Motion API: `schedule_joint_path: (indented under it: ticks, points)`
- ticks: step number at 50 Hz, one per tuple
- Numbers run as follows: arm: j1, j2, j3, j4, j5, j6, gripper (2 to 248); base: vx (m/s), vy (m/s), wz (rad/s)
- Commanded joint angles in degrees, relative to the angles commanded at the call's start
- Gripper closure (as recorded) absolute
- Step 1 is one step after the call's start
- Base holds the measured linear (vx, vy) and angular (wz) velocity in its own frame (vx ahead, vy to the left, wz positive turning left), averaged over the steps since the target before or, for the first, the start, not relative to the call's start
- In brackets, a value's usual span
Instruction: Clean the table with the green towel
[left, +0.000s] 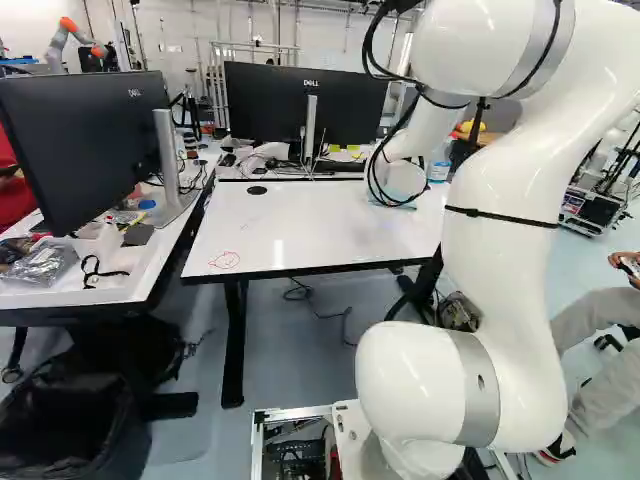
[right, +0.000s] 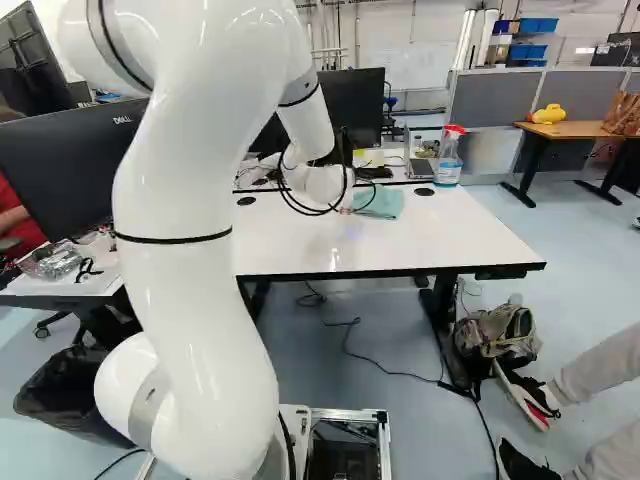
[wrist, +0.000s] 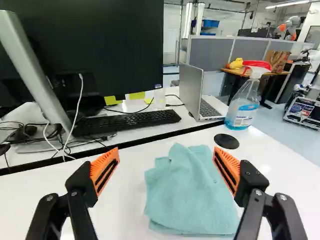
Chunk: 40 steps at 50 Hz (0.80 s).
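The white table (left: 310, 232) bears a red drawn mark (left: 225, 260) near its front left corner in the left base view. In the right base view my gripper (right: 346, 209) is mostly hidden by the wrist, low over the tabletop beside the green towel (right: 380, 202). Seen from the wrist, the gripper (wrist: 166, 155) is open, fingers wide apart, holding nothing. The crumpled towel (wrist: 187, 192) lies on the table ahead of and between the fingers, its far edge near a round black cap (wrist: 226, 141). Whether a fingertip touches it, I cannot tell.
A spray bottle (wrist: 243, 107) stands beyond the towel, at the table's far edge. Behind that edge are a laptop (wrist: 191, 92), a keyboard (wrist: 130, 120) and a monitor (left: 305, 105). A side desk with another monitor (left: 85, 150) adjoins at the left. A backpack (right: 500, 335) sits below.
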<state>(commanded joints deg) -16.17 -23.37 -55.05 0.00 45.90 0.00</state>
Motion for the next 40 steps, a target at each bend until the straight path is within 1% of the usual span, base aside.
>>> schedule_joint_path:
  ticks: [23,40]
  points:
    - [-1.2,-6.3,-7.9,0.0,-6.1,0.0,3,0.000,0.000,0.000]
    - [-2.4,-10.7,-13.7,0.0,-12.8,0.0,3,0.000,0.000,0.000]
